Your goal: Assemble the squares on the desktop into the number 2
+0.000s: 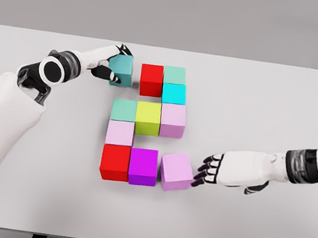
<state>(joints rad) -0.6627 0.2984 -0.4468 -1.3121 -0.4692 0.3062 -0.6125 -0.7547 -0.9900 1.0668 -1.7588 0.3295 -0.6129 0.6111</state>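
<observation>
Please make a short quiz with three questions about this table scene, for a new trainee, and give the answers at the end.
1. True or false: the left hand grasps the teal cube.
2. Which cube do the fingertips of the right hand touch? A) yellow-green cube B) tilted pink cube C) cyan cube
3. Fill in: the bottom row starts at its left with a ___ cube.

Key: 1 true; 2 B; 3 red.

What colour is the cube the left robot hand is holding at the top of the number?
Teal, seen in the head view: the teal cube in the left robot hand.
</observation>
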